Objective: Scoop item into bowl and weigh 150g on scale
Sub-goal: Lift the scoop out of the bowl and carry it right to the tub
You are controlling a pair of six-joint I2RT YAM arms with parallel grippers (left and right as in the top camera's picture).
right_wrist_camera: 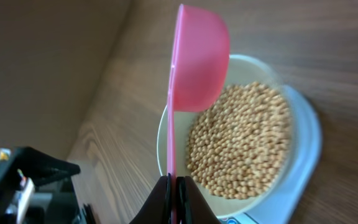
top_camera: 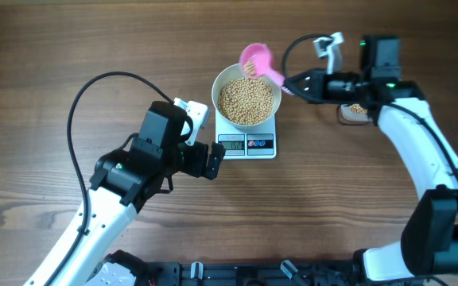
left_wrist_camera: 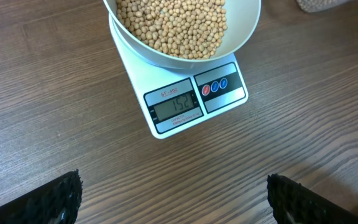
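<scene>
Your right fingers (right_wrist_camera: 163,202) clench the pink scoop (right_wrist_camera: 201,56) by its handle, cup above the bowl (left_wrist_camera: 244,28) of tan beans (left_wrist_camera: 173,25) on the scale (left_wrist_camera: 135,68); your left fingers (left_wrist_camera: 55,199) stand released near the bowl.

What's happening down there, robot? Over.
Left gripper open, empty, short of the scale. Right gripper shut on pink scoop, tipped over bowl rim. Beans in bowl, on scale. Nothing in the way.

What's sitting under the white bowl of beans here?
The scale, only its front strip with display and buttons showing. The bowl covers its platform, and the beans hide the bowl's bottom.
</scene>
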